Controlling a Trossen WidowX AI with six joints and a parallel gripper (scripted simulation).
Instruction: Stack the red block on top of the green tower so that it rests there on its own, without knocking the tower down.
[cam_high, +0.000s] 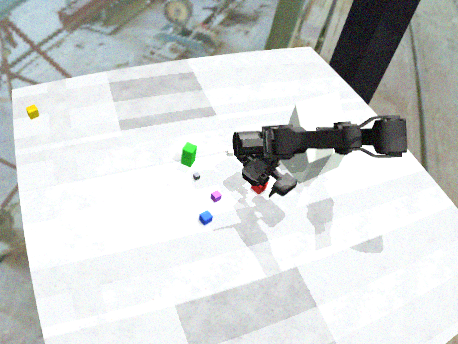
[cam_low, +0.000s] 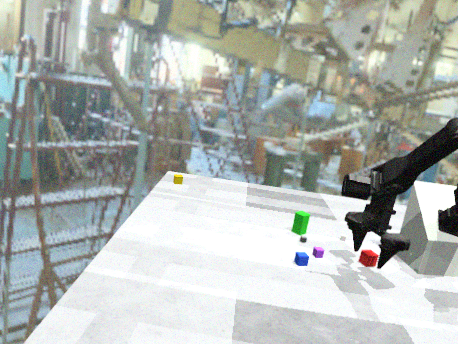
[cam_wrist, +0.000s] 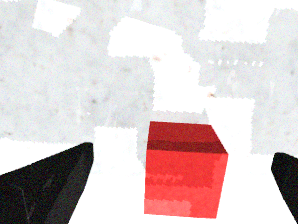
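The red block (cam_high: 259, 188) (cam_low: 368, 258) (cam_wrist: 182, 180) lies on the table. In the wrist view it shows between the two finger lines, nearer the lower edge. My gripper (cam_low: 369, 257) (cam_wrist: 182, 156) is wide open and empty, with its fingertips low over the block, one to each side. In the top view the gripper hides part of the block. The green tower (cam_high: 189, 154) (cam_low: 300, 223) stands upright, to the left of the gripper in the top and exterior views. It is not in the wrist view.
A blue cube (cam_high: 205, 218) (cam_low: 301, 259), a purple cube (cam_high: 216, 196) (cam_low: 318, 252) and a small dark cube (cam_high: 196, 176) (cam_low: 303, 239) lie near the tower. A yellow cube (cam_high: 32, 112) (cam_low: 178, 179) is at the far corner. A pale angular object (cam_low: 425, 230) stands right of the gripper.
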